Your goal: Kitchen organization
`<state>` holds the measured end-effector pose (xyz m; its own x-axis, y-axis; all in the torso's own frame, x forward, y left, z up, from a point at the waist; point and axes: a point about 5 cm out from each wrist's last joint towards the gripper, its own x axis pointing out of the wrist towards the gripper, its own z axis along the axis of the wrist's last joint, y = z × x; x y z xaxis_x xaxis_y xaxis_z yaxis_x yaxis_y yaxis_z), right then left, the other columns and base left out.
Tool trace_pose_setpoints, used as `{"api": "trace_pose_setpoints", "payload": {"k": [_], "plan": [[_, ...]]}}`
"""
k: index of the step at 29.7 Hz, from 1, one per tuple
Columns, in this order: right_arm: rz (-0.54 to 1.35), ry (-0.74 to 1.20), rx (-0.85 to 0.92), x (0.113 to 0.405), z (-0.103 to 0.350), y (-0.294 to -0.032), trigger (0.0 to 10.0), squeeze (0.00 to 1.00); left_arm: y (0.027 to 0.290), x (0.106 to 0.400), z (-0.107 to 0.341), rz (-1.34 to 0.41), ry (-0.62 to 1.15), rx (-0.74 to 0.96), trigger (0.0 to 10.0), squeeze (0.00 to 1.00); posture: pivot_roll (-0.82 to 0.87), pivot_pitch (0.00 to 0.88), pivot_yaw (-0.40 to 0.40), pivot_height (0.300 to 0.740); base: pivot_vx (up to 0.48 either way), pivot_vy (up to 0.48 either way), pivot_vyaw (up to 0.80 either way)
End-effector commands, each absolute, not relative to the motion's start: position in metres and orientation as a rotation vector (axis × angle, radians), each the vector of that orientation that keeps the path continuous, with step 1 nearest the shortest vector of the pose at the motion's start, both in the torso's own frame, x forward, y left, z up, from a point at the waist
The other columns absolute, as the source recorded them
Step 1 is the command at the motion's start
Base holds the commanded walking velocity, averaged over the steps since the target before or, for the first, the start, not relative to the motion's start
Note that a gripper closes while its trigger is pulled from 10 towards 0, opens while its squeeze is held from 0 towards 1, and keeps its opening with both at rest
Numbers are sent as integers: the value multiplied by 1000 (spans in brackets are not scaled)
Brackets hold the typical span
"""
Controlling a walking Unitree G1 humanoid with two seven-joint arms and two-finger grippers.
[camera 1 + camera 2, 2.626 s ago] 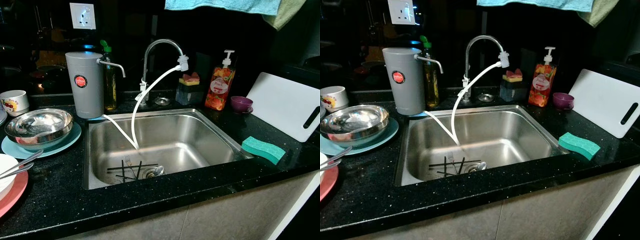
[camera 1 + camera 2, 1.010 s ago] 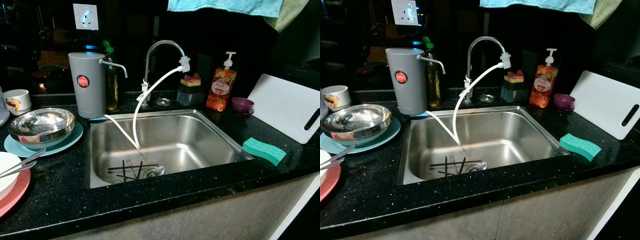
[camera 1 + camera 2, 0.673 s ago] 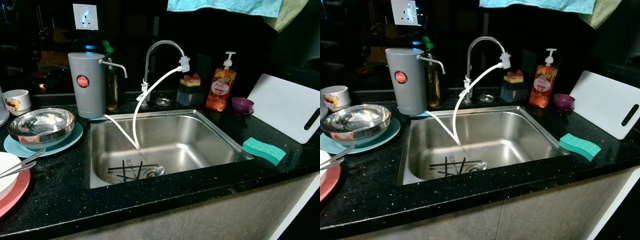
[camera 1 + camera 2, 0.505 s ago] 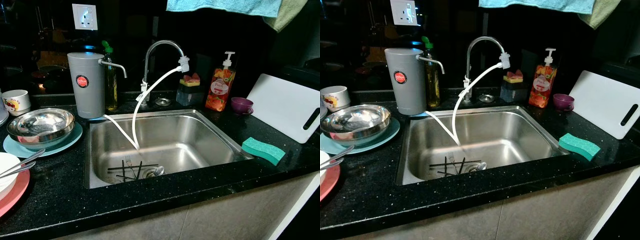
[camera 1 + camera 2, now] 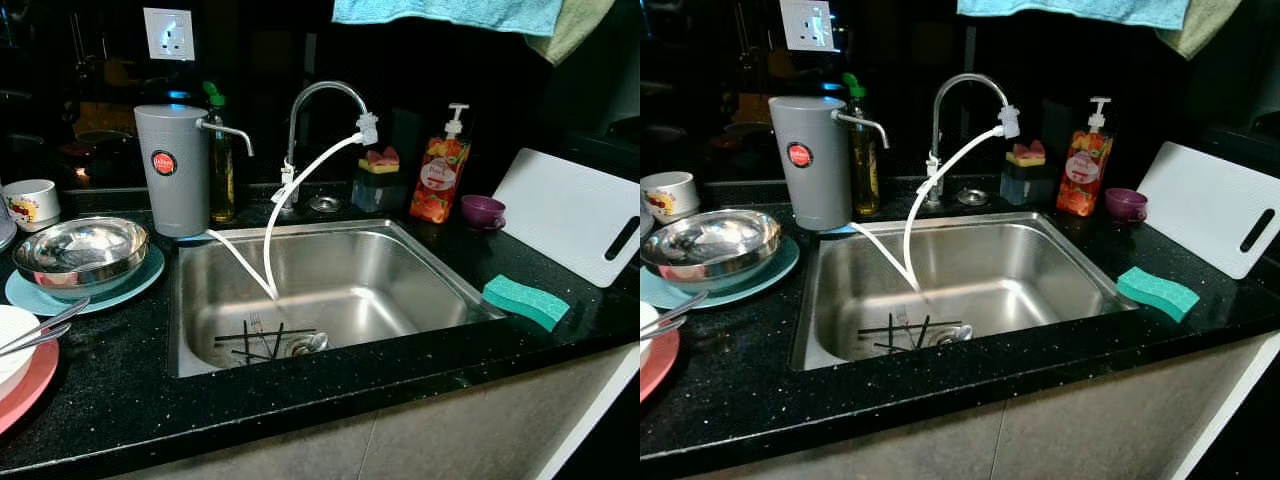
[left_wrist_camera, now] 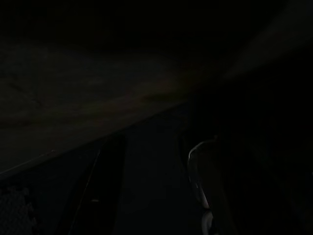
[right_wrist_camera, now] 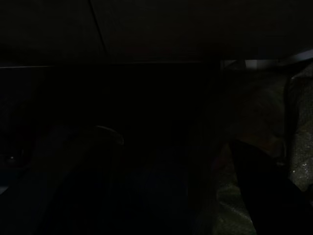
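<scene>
Several utensils lie at the bottom of the steel sink, by the drain. Left of it on the black tabletop, a metal bowl sits on a blue plate; a green sponge lies right. Whether either claw is wide or narrow, I cannot tell.

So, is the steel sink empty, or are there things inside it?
Not empty. On the bottom of the sink, cutlery lies by the drain: dark thin pieces, a fork and a spoon. A white hose also hangs down into it.
</scene>
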<state>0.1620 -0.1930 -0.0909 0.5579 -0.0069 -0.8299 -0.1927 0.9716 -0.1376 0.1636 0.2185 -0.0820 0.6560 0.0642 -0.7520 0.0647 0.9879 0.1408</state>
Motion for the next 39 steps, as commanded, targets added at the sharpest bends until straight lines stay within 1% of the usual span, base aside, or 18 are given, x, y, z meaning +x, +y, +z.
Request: {"api": "trace_pose_setpoints", "payload": {"k": [1,4,9,14,16,21,24,25,28,31,35,39], "plan": [[94,989,-230,160,-92,-196,10000,0,221,169,-79,11,846,167,10000,0,109,0,-95,740,0,0,0],[88,991,-225,159,-92,-197,10000,0,222,168,-80,13,849,170,10000,0,106,3,-101,740,0,0,0],[129,997,-257,157,-93,-197,10000,0,221,167,-80,26,845,156,10000,0,108,0,-104,740,0,0,0],[106,995,-246,157,-92,-200,10000,0,218,167,-81,6,847,161,10000,0,100,0,-109,740,0,0,0],[139,987,-266,159,-91,-199,10000,0,216,169,-80,17,837,144,10000,0,101,0,-113,740,0,0,0],[99,974,-244,163,-89,-199,10000,0,215,169,-81,-3,845,166,10000,0,94,0,-97,740,0,0,0],[104,975,-237,164,-89,-198,10000,0,217,173,-78,9,831,159,10000,0,100,0,-105,740,0,0,0],[137,978,-261,164,-90,-197,10000,0,218,175,-77,20,823,154,10000,0,100,0,-105,740,0,0,0],[154,979,-278,164,-90,-195,10000,0,219,176,-76,24,822,154,10000,0,109,0,-99,740,0,0,0],[117,987,-258,162,-91,-196,10000,0,219,176,-77,12,826,168,10000,0,110,0,-96,740,0,0,0],[154,988,-279,162,-91,-194,10000,0,220,177,-76,28,816,153,10000,0,115,0,-105,740,0,0,0],[142,987,-276,162,-91,-195,10000,0,220,176,-76,27,821,154,10000,0,120,0,-105,740,0,0,0]]}}
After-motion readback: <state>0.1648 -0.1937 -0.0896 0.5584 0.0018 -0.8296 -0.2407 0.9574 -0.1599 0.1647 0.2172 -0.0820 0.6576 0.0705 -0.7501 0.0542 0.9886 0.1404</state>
